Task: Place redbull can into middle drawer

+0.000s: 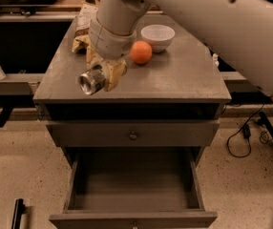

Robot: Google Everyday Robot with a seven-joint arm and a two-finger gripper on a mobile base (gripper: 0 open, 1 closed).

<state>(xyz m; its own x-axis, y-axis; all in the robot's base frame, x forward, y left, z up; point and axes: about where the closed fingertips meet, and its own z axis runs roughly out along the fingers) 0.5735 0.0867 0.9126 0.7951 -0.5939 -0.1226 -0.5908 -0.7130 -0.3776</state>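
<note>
My gripper (102,75) hangs from the white arm over the front left part of the cabinet top (174,80). It is shut on the redbull can (90,80), a slim silver can held on its side above the top, with its shiny round end facing front left. The middle drawer (132,185) is pulled wide open below; its dark grey floor is bare and a small knob shows on its front panel. The can is above and to the left of the drawer's opening.
An orange (140,52), a white bowl (157,35) and a crinkled snack bag (83,25) sit at the back of the top. A shut drawer front with a round knob (133,135) lies above the open drawer. Cables (244,137) lie on the floor at right.
</note>
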